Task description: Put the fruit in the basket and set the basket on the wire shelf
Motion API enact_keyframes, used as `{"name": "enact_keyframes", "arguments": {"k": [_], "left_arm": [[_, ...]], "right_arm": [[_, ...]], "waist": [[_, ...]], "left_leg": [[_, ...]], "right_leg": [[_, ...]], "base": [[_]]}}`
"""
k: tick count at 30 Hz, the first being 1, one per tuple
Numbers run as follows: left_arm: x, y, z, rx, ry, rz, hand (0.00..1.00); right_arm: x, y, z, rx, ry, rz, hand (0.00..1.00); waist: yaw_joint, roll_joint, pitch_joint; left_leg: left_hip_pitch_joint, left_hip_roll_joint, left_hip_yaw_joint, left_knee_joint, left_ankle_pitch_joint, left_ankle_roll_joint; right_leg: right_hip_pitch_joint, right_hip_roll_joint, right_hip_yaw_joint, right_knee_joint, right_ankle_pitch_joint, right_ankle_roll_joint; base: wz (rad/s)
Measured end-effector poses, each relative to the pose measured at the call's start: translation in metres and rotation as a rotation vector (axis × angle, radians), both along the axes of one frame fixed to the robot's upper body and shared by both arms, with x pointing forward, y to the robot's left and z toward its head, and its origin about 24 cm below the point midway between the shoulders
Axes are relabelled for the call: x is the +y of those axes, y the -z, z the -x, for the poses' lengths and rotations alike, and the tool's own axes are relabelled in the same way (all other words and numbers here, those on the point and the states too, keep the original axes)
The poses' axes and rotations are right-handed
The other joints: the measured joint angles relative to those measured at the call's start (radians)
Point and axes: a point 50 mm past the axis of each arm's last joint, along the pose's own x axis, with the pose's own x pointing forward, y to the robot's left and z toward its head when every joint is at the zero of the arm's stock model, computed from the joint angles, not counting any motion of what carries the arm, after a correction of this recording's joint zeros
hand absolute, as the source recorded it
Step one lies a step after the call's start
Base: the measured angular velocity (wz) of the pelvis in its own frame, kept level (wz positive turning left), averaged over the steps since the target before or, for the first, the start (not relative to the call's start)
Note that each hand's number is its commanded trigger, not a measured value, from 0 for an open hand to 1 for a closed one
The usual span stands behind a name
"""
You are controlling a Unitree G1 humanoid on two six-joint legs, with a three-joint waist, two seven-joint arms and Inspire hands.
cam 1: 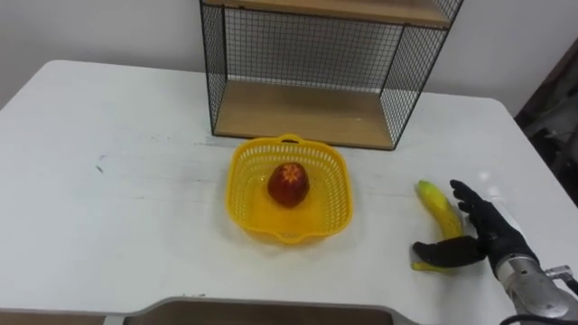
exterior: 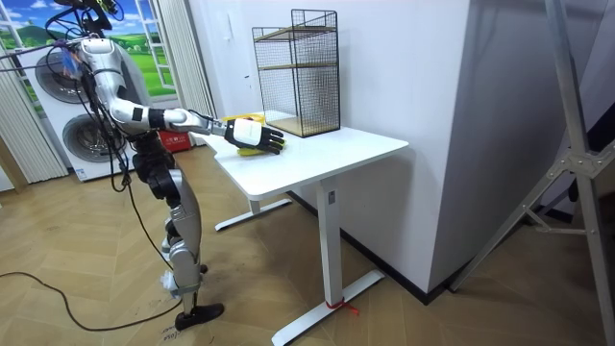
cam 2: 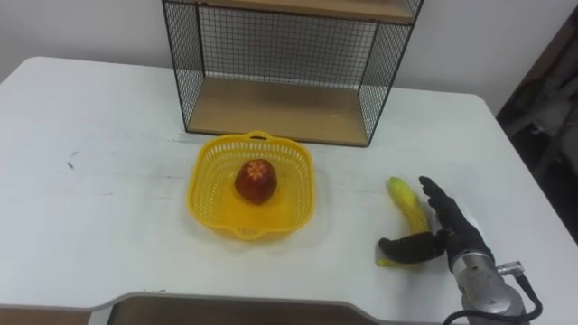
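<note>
Left eye view, lower right: my right hand (cam 1: 488, 236), fingers apart beside banana (cam 1: 436, 209); close mid-length before lifting to yellow basket (cam 1: 237, 185).

Wire shelf (cam 1: 307, 108) behind the basket (cam 1: 289, 194), top cut off by the frame edge, banana (cam 1: 438, 208) right of the basket, near end showing past the thumb of the right hand (cam 1: 492, 235)
</note>
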Motion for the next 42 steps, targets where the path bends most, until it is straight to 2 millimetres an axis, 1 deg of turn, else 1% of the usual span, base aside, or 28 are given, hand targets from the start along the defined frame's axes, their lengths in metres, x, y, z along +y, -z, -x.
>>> {"name": "enact_keyframes", "arguments": {"k": [2, 8, 14, 18, 19, 20, 22, 24, 29, 32, 42], "left_arm": [[0.0, 0.0, -0.002, -0.007, 0.001, -0.003, 0.0], [0.0, 0.0, 0.001, 0.009, -0.01, -0.006, 0.0], [0.001, 0.0, -0.001, 0.015, -0.006, -0.012, 0.0], [0.001, 0.0, -0.001, 0.02, -0.009, -0.013, 0.0], [0.001, 0.0, 0.0, 0.024, -0.01, -0.014, 0.0], [0.001, 0.0, 0.0, 0.026, -0.01, -0.014, 0.0], [0.001, 0.0, 0.0, 0.029, -0.011, -0.014, 0.0], [0.001, 0.0, 0.0, 0.03, -0.011, -0.013, 0.0], [0.002, -0.001, -0.002, 0.021, -0.007, -0.009, 0.0], [0.004, -0.002, -0.005, 0.008, -0.003, -0.013, 0.0], [0.006, -0.005, -0.013, -0.031, 0.007, -0.02, 0.0]], "right_arm": [[0.001, 0.001, 0.001, 0.003, 0.001, -0.005, 0.0], [0.0, 0.008, 0.003, 0.022, 0.015, -0.004, 0.0], [0.0, 0.01, 0.004, 0.043, -0.005, 0.05, 0.0], [0.001, 0.01, 0.005, 0.05, -0.01, 0.054, 0.0], [0.001, 0.01, 0.005, 0.053, -0.013, 0.053, 0.27], [0.001, 0.01, 0.005, 0.055, -0.015, 0.054, 0.67], [0.001, 0.01, 0.004, 0.054, -0.016, 0.056, 1.0], [0.001, 0.01, 0.004, 0.056, -0.022, 0.08, 1.0], [-0.003, 0.004, -0.004, 0.074, -0.056, 0.253, 1.0], [-0.005, 0.001, -0.006, 0.096, -0.065, 0.319, 1.0], [-0.005, -0.005, -0.008, 0.116, -0.079, 0.339, 1.0]], "waist": [[0.0, -0.004, -0.0025], [-0.001, -0.003, -0.0039], [-0.003, -0.003, -0.0037], [-0.004, -0.007, -0.0032], [-0.004, -0.008, -0.0031], [-0.004, -0.009, -0.0032], [-0.004, -0.009, -0.0032], [-0.004, -0.01, -0.0033], [-0.003, -0.013, -0.0033], [-0.001, -0.014, -0.0038], [-0.005, -0.013, -0.0048]], "left_leg": [[0.003, 0.0, 0.0, -0.001, 0.0, 0.0], [0.009, 0.0, -0.001, 0.0, 0.0, 0.0], [0.015, 0.0, -0.01, 0.001, -0.001, 0.0], [0.015, -0.001, -0.01, 0.002, 0.0, 0.0], [0.015, -0.001, -0.01, 0.003, 0.0, 0.0], [0.015, -0.001, -0.01, 0.003, 0.0, 0.0], [0.016, -0.001, -0.01, 0.003, 0.0, 0.0], [0.014, -0.001, -0.012, 0.004, 0.0, 0.0], [0.005, -0.001, -0.018, 0.012, -0.001, 0.0], [0.003, -0.001, -0.018, 0.012, -0.001, 0.0], [0.003, -0.001, -0.017, 0.012, -0.001, 0.0]], "right_leg": [[0.001, 0.0, 0.001, 0.0, 0.0, 0.0], [0.01, 0.0, -0.001, 0.001, 0.0, 0.0], [0.021, 0.0, -0.008, -0.001, 0.0, 0.0], [0.022, 0.0, -0.006, -0.001, 0.0, 0.0], [0.022, 0.0, -0.006, -0.001, 0.0, 0.0], [0.022, 0.0, -0.006, -0.001, 0.0, 0.0], [0.022, 0.0, -0.006, -0.002, 0.0, 0.0], [0.022, 0.0, -0.007, -0.001, 0.0, 0.0], [0.021, 0.0, -0.013, -0.001, 0.0, 0.0], [0.02, 0.0, -0.013, -0.001, -0.001, -0.001], [0.021, 0.0, -0.012, 0.0, -0.001, -0.001]], "base": [[0.0], [0.0], [0.03], [0.0], [0.0], [0.0], [0.0], [0.0], [0.03], [0.0], [0.0]]}}
